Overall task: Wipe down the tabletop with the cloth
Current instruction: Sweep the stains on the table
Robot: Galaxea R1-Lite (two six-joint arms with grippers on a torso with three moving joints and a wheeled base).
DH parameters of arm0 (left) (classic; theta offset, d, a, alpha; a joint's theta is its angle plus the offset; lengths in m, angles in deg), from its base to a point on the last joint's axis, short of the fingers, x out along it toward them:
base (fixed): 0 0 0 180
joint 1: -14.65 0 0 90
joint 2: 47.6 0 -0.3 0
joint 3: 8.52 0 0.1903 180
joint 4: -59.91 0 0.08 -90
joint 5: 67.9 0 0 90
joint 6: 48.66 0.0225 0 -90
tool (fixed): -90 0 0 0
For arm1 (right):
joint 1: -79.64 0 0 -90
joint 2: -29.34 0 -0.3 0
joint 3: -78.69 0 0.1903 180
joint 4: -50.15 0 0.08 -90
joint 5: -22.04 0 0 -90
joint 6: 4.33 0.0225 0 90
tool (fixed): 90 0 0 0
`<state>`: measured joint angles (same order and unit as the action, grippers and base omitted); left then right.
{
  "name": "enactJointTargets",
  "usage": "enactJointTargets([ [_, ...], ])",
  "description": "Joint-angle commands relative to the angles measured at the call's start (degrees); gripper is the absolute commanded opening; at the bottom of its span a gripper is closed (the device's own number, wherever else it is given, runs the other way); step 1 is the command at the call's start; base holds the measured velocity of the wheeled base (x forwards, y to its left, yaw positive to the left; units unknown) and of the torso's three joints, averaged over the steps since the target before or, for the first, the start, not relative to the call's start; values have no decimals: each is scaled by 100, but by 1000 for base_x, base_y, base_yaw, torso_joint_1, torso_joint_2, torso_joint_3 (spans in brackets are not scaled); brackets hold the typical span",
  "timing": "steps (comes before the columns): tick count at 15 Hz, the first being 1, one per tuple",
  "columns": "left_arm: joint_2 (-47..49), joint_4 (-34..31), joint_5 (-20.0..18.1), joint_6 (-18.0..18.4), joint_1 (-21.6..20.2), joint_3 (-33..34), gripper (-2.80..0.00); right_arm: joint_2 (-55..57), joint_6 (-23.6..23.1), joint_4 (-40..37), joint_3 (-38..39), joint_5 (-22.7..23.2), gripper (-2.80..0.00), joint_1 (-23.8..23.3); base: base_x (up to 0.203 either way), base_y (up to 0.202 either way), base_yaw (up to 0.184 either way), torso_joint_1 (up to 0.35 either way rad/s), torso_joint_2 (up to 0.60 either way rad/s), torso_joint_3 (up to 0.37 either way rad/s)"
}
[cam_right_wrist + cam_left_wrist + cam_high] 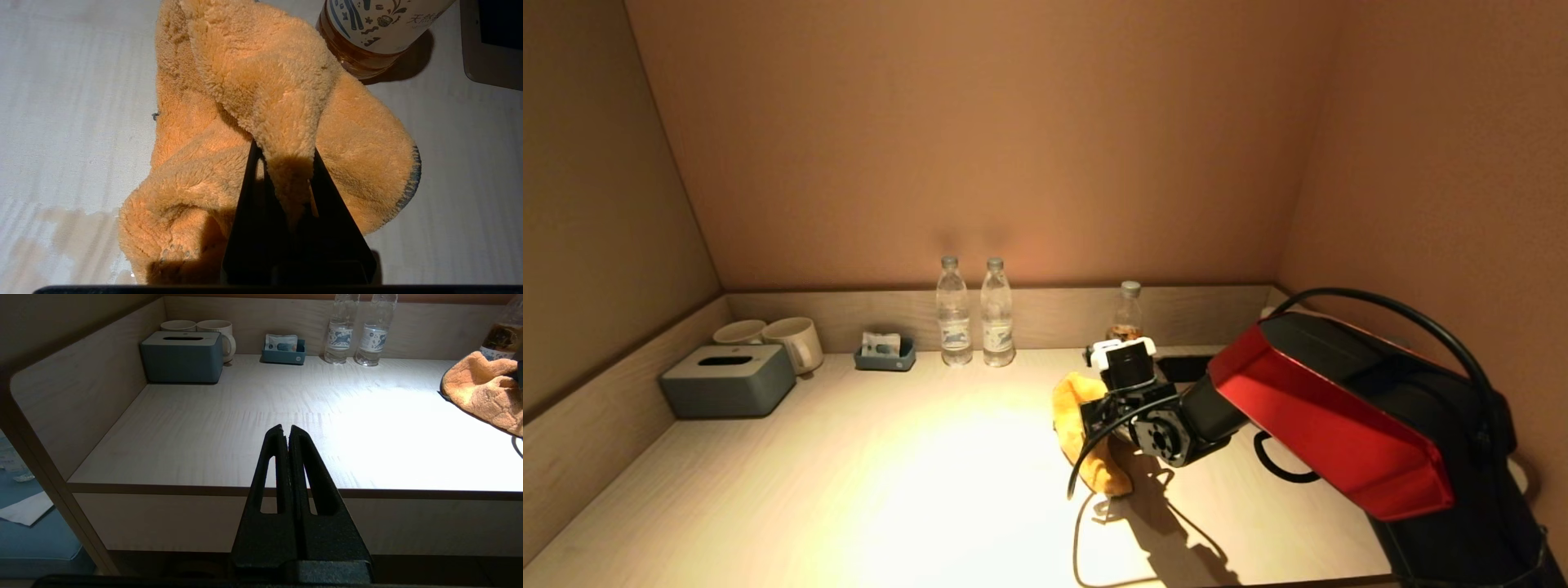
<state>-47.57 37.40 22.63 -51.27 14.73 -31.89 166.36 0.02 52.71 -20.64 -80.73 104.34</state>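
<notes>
Right wrist view gives us the right gripper (pixel 286 179) with fingers (pixel 245 196) clamped on a fold of the orange cloth (pixel 245 90), which lies on the table (pixel 61 81) by a tea bottle (pixel 367 36). Our left gripper (pixel 286 433), fingers pressed together and holding nothing, hangs off the table's front edge.

Amber bottle (pixel 378 32) label: Chinese characters "天然", rest cut off.

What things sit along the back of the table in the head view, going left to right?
Tissue box → two mugs → small blue tray → two clear water bottles → brown-liquid bottle, just behind the right gripper holding the orange cloth.
</notes>
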Motion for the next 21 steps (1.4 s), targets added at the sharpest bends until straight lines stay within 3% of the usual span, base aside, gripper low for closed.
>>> enactJointTargets([
  [1, -2, 2, 0, -3, 1, 0, -280, 18, 28, 1, 122, -1, -280, 111, 0, 0, 0, 0, 0, 0],
  [7, -2, 2, 0, -3, 1, 0, -280, -169, 113, 35, 287, 2, -280, 572, 0, 0, 0, 0, 0, 0],
  [13, -2, 2, 0, -3, 1, 0, -280, -457, 216, 35, 370, 0, -280, 1692, 0, 0, 0, 0, 0, 0],
  [18, -2, 2, 0, -3, 1, 0, -280, -458, 236, 35, 372, -6, -280, 2042, 0, 0, 0, 0, 0, 0],
  [21, -2, 2, 0, -3, 1, 0, -280, -468, 282, 41, 417, -6, -280, 2571, 0, 0, 0, 0, 0, 0],
])
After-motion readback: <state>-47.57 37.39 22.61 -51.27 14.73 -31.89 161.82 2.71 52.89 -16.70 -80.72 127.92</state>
